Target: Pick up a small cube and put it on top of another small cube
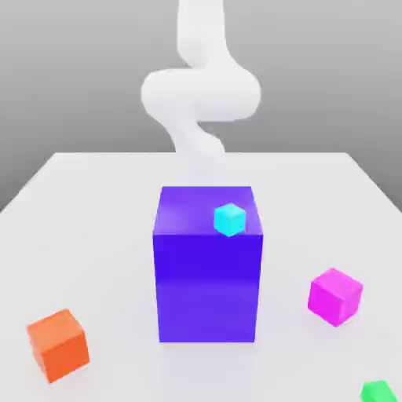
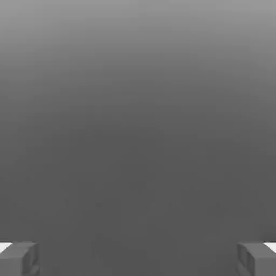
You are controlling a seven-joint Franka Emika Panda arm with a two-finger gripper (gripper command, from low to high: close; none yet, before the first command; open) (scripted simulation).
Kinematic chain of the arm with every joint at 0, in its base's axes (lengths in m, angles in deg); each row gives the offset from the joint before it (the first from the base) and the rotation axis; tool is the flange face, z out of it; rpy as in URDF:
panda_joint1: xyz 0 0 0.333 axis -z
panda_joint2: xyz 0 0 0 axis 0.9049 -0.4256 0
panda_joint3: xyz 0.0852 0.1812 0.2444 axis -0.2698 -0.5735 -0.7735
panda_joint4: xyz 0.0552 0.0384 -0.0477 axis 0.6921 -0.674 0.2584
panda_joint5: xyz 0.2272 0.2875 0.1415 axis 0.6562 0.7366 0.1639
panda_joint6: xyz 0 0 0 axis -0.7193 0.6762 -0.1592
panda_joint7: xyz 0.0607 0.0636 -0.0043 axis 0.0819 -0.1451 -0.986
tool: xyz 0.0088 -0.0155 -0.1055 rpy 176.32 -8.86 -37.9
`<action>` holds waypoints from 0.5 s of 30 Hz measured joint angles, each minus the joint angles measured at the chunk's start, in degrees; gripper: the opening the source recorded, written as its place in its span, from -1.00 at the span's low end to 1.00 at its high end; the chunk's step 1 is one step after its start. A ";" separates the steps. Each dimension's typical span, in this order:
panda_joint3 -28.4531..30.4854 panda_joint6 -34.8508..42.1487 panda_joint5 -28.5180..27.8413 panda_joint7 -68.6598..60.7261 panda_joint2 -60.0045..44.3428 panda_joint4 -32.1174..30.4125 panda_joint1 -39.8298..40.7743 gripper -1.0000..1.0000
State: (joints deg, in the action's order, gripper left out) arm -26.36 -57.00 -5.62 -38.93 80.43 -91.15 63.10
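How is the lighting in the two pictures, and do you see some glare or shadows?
Exterior view: bright light, the white arm almost washed out, with little shading; a soft sheen on the blue-purple block, only a faint tint on the pale table below it. Hand view: dim grey, lighter toward one edge, no clear shadow.

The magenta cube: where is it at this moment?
In the exterior view, the magenta cube sits on the table toward the right, between the tall blue block and the view's right edge.
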 joint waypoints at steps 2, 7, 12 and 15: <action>-2.15 -2.68 0.15 0.04 -4.59 -2.57 -1.70 0.00; -7.33 -8.96 0.36 0.22 -15.29 -8.60 -5.67 0.00; -12.27 -15.05 0.17 0.70 -25.66 -14.48 -9.67 0.00; -15.15 -18.69 -0.18 1.16 -31.92 -18.01 -12.10 0.00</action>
State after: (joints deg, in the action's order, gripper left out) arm -41.51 -75.69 -5.80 -37.77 48.52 -109.17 50.99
